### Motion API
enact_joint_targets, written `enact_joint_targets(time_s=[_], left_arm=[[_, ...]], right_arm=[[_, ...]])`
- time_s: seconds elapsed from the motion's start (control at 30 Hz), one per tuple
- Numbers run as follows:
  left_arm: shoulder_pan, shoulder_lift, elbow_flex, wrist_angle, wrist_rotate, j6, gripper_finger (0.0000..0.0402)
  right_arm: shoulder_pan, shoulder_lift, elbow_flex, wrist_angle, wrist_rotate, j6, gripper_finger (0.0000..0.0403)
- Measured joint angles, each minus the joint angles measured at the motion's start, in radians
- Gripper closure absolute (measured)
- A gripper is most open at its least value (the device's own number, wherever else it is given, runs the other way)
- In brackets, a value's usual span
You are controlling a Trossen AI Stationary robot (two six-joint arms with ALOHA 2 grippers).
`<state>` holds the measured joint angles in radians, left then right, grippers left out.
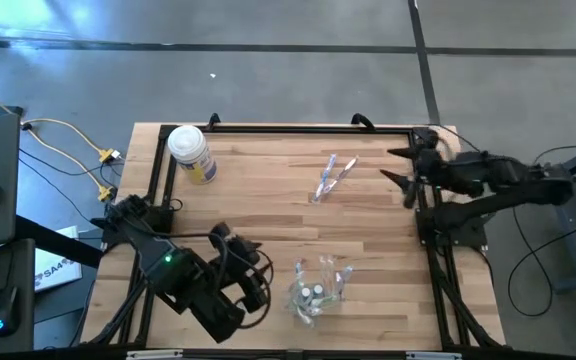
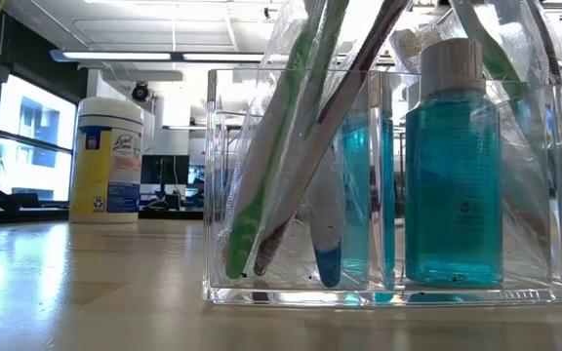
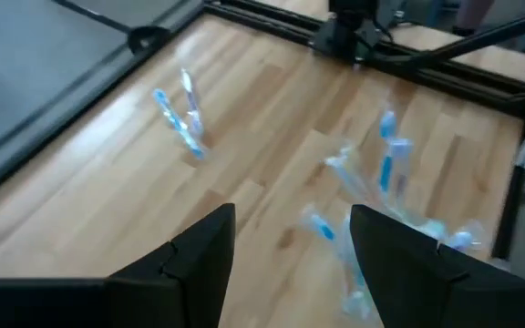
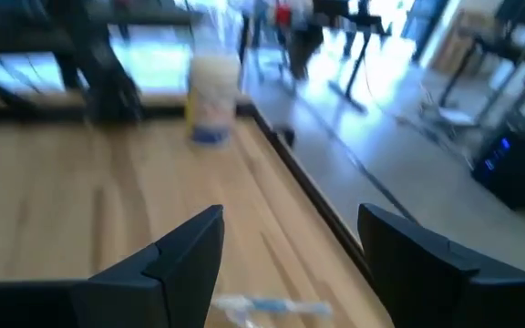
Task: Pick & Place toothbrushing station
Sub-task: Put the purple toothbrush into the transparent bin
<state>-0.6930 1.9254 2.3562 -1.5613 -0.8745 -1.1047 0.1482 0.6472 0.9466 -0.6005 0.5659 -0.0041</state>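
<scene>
The desk (image 1: 268, 215) is pale wood in long plank strips, framed by black rails (image 1: 288, 129). The holder (image 2: 379, 185) is clear and colourless; inside stand a green toothbrush (image 2: 261, 166), a white one with a blue tip (image 2: 327, 255), and teal-blue bottles (image 2: 453, 185) with grey-white caps. Far on the desk lie loose toothbrushes (image 1: 332, 178), white and light blue. The jar (image 2: 108, 161) is white-lidded with a yellow and blue label. Both arms are black; the left one (image 1: 183, 275) carries a small green light.

White-lidded wipes jar (image 1: 190, 153) with yellow label stood upright at wooden table's (image 1: 268, 215) far-left corner.
</scene>
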Motion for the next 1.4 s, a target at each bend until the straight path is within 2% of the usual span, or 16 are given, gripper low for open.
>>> enact_joint_targets(time_s=[0.17,0.33,0.6,0.67,0.9,1.17,1.4], left_arm=[[0.013,-0.012,0.0,-0.011,-0.021,0.026,0.0187],[0.027,-0.012,0.0,-0.01,0.039,0.054,0.0187],[0.034,-0.01,-0.002,-0.009,0.084,0.053,0.0187],[0.032,-0.01,-0.002,-0.01,0.084,0.053,0.0187],[0.032,-0.009,-0.034,-0.01,0.085,0.053,0.0187],[0.032,-0.007,-0.105,-0.01,0.114,0.051,0.0187],[0.032,-0.008,-0.11,-0.01,0.105,0.049,0.0187]], right_arm=[[-0.23,0.138,0.0,-0.051,-0.11,-0.048,0.0156],[-0.45,0.304,-0.001,-0.037,-0.175,-0.042,0.0156],[-0.694,0.559,-0.001,-0.039,-0.54,-0.234,0.0156],[-0.73,0.613,-0.001,-0.037,-0.574,-0.294,0.0156],[-0.823,0.774,-0.001,0.026,-0.569,-0.449,0.0156],[-0.843,0.923,-0.001,0.066,-0.598,-0.465,0.0156],[-0.843,0.999,-0.001,0.127,-0.595,-0.491,0.0156]])
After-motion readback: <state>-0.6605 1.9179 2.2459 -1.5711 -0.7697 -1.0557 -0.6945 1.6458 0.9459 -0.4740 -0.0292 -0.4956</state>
